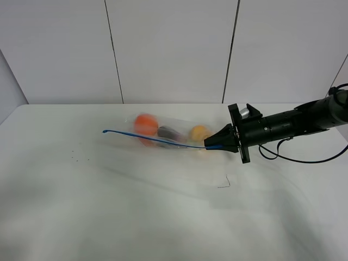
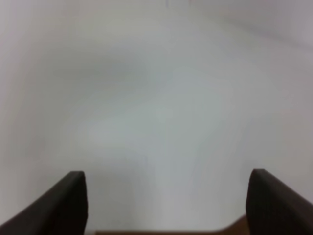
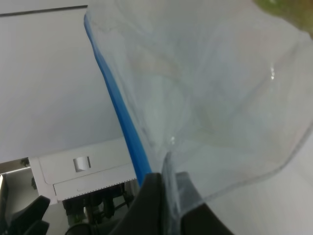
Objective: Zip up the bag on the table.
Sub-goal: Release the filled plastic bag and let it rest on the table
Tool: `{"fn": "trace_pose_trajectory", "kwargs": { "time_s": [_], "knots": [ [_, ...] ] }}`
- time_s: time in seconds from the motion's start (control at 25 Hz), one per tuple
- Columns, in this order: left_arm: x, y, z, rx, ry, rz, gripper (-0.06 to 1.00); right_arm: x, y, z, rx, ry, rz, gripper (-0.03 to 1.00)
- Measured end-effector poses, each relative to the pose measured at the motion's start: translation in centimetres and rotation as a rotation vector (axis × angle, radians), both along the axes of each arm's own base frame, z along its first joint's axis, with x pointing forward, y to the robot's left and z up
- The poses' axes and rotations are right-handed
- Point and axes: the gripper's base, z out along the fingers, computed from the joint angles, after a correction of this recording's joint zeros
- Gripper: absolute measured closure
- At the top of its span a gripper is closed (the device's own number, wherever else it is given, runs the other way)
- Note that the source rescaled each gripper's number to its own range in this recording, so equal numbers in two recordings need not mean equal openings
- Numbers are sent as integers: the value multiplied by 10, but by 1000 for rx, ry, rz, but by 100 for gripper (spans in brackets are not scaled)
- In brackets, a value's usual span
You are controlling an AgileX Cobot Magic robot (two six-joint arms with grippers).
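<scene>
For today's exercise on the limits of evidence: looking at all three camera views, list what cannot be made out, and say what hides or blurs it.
- Items inside the bag: blurred in the high view; only orange, dark and yellow blobs.
- Whether the blue zip strip is sealed: too fine in every view.
- Left gripper: absent from the high view; its wrist view shows only open fingertips over blurred white.
- Right gripper: fingertips partly veiled by the bag's clear plastic in the wrist view.

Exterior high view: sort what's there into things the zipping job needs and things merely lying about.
Needed for the job:
- clear crinkly plastic zip bag with thin blue zip strip
- large white flat table
- right tool, shut on the bag's strip end

Lying about:
- tiny dark specks on the tabletop
- small dark angled mark
</scene>
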Motion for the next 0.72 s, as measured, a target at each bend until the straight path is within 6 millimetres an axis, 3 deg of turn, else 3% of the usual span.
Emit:
{"fn": "trace_pose_trajectory", "kwargs": {
  "time_s": [0.2, 0.52, 0.6, 0.72],
  "knots": [
    [-18, 0, 0, 3, -127, 0, 4, 0, 0, 0, -2, 0, 2, 97],
    [-19, -1, 0, 2, -133, -1, 4, -2, 0, -1, -15, 0, 19, 96],
    [-19, -1, 0, 2, -133, -1, 4, -2, 0, -1, -17, 0, 20, 92],
    [-19, -1, 0, 2, -133, -1, 4, -2, -1, -2, -19, 3, 24, 78]
  ]
}}
